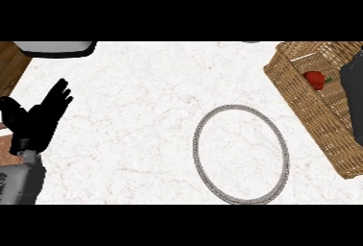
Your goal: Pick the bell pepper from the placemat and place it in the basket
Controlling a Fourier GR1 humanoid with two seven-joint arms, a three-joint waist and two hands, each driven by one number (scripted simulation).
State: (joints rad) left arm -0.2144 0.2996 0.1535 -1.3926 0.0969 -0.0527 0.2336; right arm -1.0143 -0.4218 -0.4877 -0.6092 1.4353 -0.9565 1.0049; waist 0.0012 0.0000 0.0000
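The red bell pepper [315, 79] lies inside the wicker basket [305, 108], at about two o'clock on the counter.

The basket stands tilted along the right edge of the white marble counter [135, 134], and the pepper rests near its upper end, with a small green stem at its right side. A dark grey shape [352, 96] covers the right part of the basket; I cannot tell if this is the right hand, so its state is unknown. The placemat [241, 153], a round ring with grey rim, lies just right of and slightly below the centre of the view, just beside the basket. The left hand [35, 120] shows at nine o'clock near the left edge, fingers straight and spread, pointing up, holding nothing. At eleven o'clock a grey rounded object [55, 47] is cut by the upper edge, next to a wooden surface [10, 65].
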